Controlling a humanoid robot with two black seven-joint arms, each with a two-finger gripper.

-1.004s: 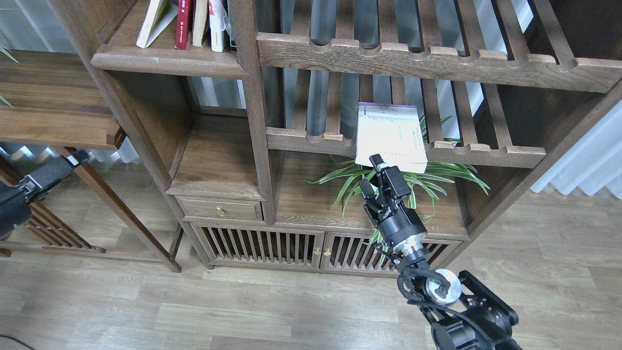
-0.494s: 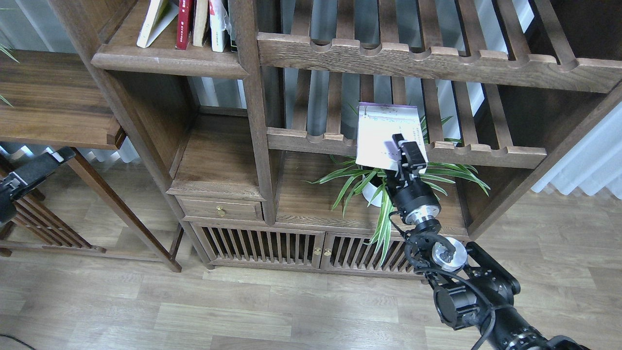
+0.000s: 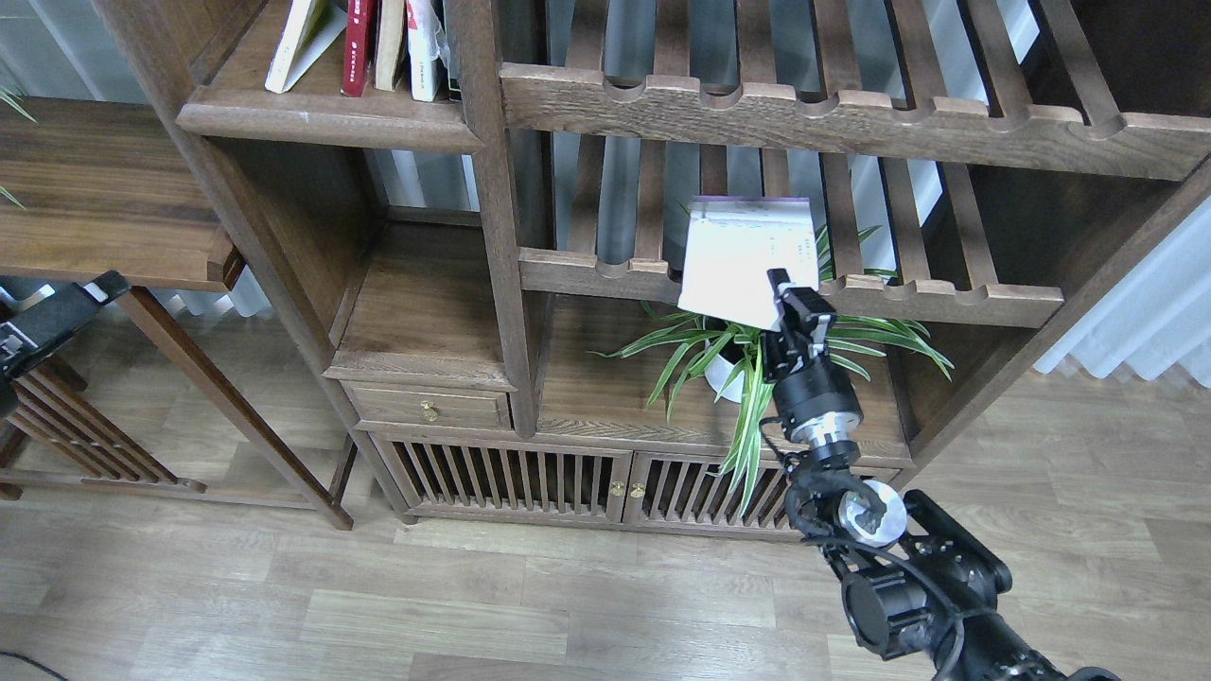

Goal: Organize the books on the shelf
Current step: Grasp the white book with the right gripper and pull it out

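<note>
Right gripper (image 3: pixel 793 305) jaws pinching lower right corner of pale lavender-white book (image 3: pixel 743 255), book over slatted rack (image 3: pixel 795 288) front rail, left gripper (image 3: pixel 95 287) jaws indistinct, cannot tell

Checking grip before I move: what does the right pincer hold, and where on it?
The right pincer is shut on the pale lavender-white book, gripping its lower right corner, the end nearest the robot. The left pincer holds nothing visible.

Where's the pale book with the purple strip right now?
Right of centre in the head view, the pale book lies over the slatted rack, above the plant, its near corner at the right gripper.
</note>
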